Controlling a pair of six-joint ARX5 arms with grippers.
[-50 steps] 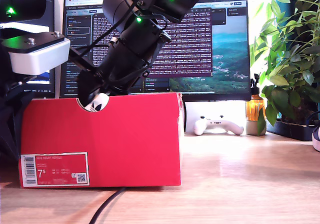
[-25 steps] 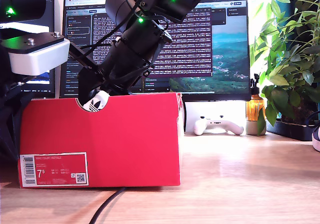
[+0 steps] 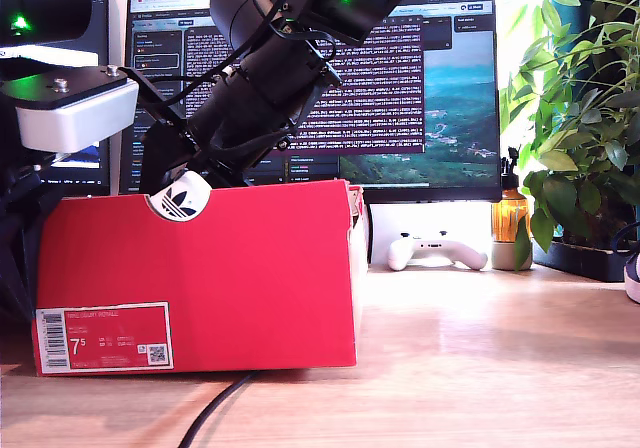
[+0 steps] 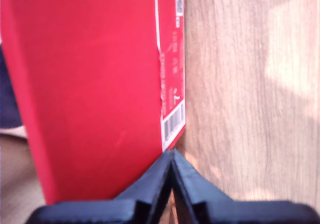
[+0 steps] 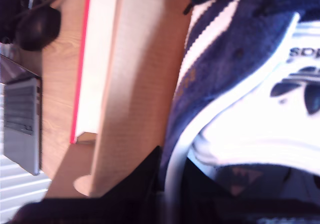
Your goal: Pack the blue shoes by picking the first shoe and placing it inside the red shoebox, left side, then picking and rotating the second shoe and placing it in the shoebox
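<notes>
Raised since before, shoe [image 5: 235, 59] in second claw [image 5: 172, 184].

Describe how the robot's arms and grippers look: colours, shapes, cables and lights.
The arm reaching into the red shoebox is black and cylindrical, with loose black cables and small green lights. An arm at the exterior view's left carries a pale grey block. My first gripper has dark, tapering fingers.

My first gripper [image 4: 171, 156], jaws closed.
</notes>
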